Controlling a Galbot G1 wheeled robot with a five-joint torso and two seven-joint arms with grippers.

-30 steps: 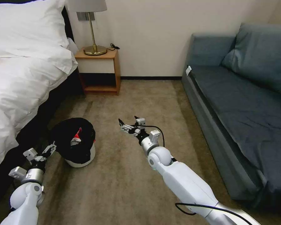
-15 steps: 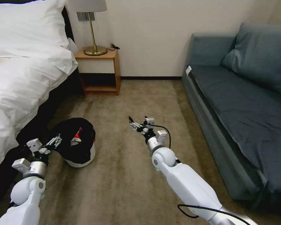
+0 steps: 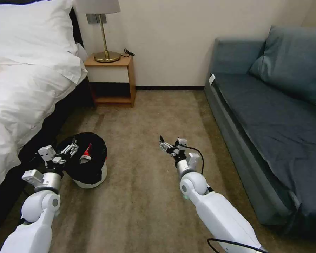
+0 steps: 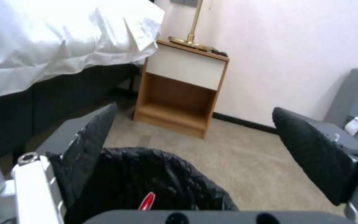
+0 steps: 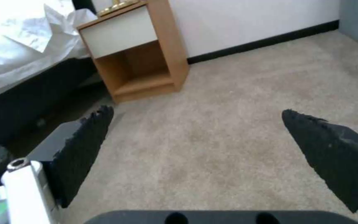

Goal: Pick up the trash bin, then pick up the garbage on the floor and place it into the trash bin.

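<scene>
While hovering open-jawed at the trash bin (image 3: 89,165)'s 9 o'clock rim, beside the bed (image 3: 21,102), having closed in since earlier: left gripper (image 3: 69,150). Spreading wide over bare carpet (image 3: 147,196), having drifted toward the sofa (image 3: 270,133)'s edge: right gripper (image 3: 166,146). Showing red-and-white garbage (image 3: 86,153) inside the bin from the head camera.

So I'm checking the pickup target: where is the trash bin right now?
In the head view the trash bin stands on the carpet at the robot's left, beside the bed, with the open left tool at its near rim.
</scene>
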